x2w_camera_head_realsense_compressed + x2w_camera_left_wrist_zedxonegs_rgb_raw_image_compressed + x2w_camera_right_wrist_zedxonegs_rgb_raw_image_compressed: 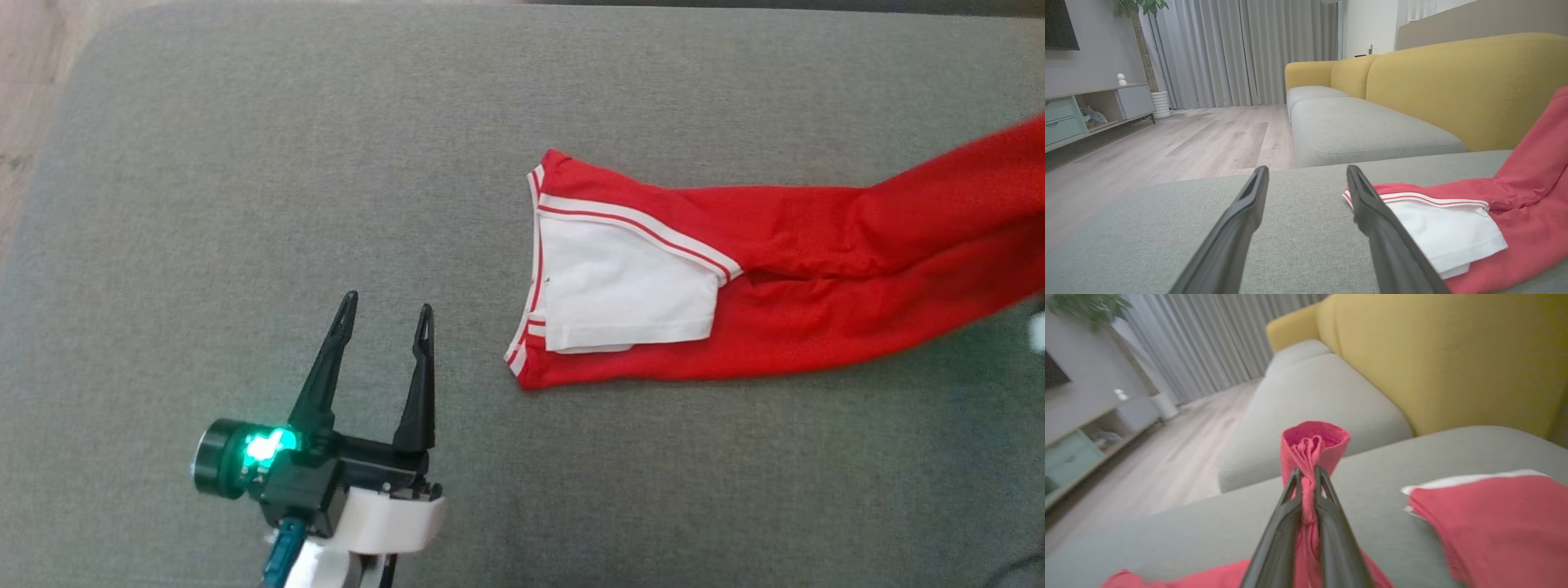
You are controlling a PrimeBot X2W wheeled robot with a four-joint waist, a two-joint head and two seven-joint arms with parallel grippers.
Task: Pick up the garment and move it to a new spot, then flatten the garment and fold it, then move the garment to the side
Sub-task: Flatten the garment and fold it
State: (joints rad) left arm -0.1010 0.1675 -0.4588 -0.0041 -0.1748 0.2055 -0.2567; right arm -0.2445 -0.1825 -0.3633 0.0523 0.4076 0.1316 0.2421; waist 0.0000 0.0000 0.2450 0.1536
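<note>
Garment (816, 269) cut off at rt edge.

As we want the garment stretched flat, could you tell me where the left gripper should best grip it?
I would grip the garment at its striped hem corner, coming from the left, low over the cushion: that edge lies flat facing the open left gripper, while the right gripper pinches the other end.
</note>
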